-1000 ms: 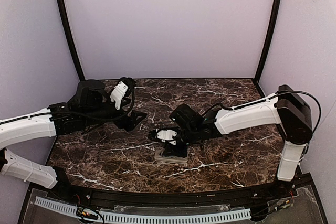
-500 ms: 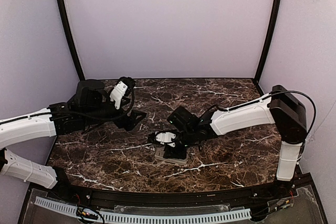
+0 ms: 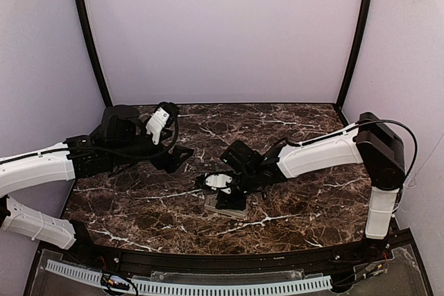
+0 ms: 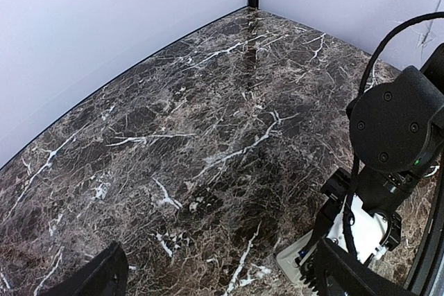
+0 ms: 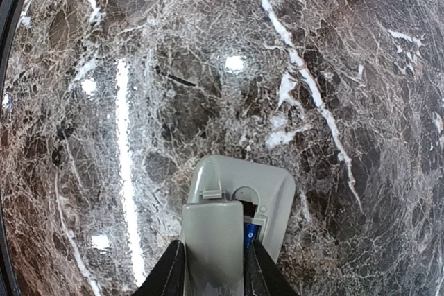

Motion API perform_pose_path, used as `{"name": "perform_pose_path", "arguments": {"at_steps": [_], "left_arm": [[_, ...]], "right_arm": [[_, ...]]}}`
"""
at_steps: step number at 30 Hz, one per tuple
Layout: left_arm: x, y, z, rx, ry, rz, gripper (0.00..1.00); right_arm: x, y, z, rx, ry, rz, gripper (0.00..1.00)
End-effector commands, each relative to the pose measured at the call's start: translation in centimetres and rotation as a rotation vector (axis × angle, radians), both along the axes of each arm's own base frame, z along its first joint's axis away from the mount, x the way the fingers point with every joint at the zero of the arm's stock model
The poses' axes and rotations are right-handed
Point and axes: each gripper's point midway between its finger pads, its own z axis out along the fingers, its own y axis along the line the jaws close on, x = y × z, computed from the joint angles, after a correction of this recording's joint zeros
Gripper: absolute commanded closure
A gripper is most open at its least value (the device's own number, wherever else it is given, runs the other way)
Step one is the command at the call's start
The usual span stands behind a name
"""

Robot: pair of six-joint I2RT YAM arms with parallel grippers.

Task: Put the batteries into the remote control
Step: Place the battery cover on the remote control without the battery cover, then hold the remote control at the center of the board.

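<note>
A lab test booth: plain lilac walls (image 3: 222,32) around marble table (image 3: 139,206).

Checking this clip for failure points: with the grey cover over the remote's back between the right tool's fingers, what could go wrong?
1. The grey cover leaves a blue battery showing in the remote control, so it may not be seated; it could lift away with the right tool.
2. The left tool hangs open, away from the remote, so nothing braces it; a push could slide it on the marble table.

Overhead rear overview, two close wrist views, remote control (image 5: 274,185) in all.
</note>
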Motion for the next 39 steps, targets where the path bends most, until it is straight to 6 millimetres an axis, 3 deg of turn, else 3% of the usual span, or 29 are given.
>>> {"name": "perform_pose_path", "arguments": {"at_steps": [1, 10, 22, 28, 32, 39], "left_arm": [[0.1, 0.0, -0.2, 0.0, 0.007, 0.002, 0.06], [0.3, 0.3, -0.4, 0.003, 0.013, 0.013, 0.06], [0.4, 0.4, -1.2, -0.015, 0.059, 0.012, 0.04], [0.2, 0.5, -2.8, -0.019, 0.132, -0.018, 0.01], [0.2, 0.4, -3.9, -0.028, 0.179, -0.03, 0.01], [0.5, 0.7, -4.6, -0.04, 0.199, -0.018, 0.01]], "right_arm": [[0.7, 0.3, 0.3, -0.008, -0.007, -0.045, 0.7], [1.4, 0.0, 0.4, -0.018, 0.0, -0.085, 0.7], [0.9, -1.0, 2.4, 0.029, 0.022, -0.127, 0.32], [0.1, -3.2, 3.0, 0.064, 0.086, -0.177, 0.3], [-1.2, -4.2, 2.0, 0.047, 0.147, -0.184, 0.3], [-1.6, -5.3, -0.2, -0.011, 0.171, -0.208, 0.3]]}}
